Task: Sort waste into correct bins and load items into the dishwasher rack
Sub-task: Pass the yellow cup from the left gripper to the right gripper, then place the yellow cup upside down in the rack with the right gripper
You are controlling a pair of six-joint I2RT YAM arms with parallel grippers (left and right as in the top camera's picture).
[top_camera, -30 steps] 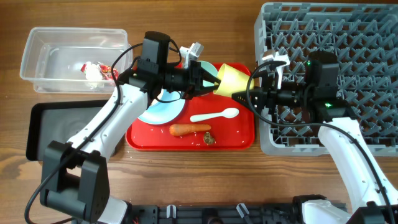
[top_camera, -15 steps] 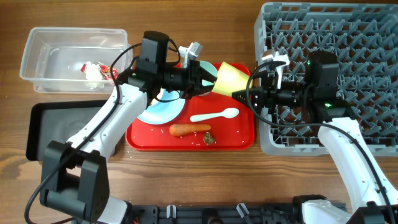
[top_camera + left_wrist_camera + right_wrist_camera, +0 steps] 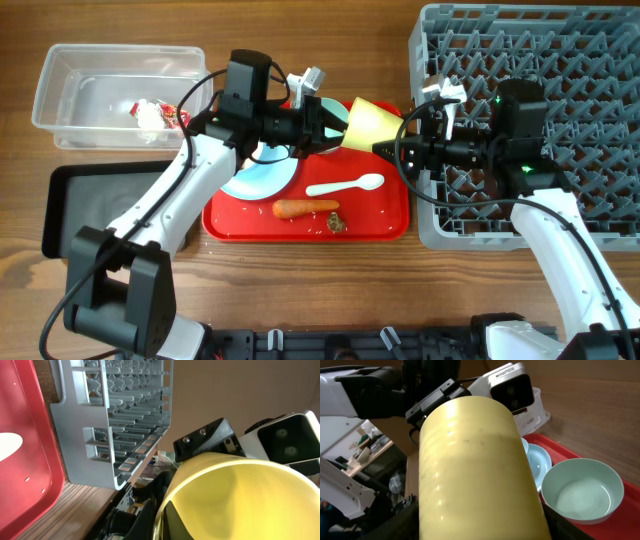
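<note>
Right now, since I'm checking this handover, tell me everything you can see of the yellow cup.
The yellow cup is plain, smooth, glossy, plastic-looking and empty. It hangs on its side above the red tray's far right corner, mouth toward the left gripper, which pinches its rim. The right gripper flanks its other end, grip unclear.

a flat red tray (image 3: 388, 226) lies on the wooden bench (image 3: 330, 40), about the middle of it and near the front edge, its long side running left to right. the tray is glossy, with rounded corners and a low raised rim. the bench is light brown, its grain running left to right, with darker swirls toward the front left corner. a black frame (image 3: 340, 345) runs along the bottom edge of the overhead view. the right wrist view shows blurred room clutter (image 3: 367, 442) at the left, too unclear to name.
</note>
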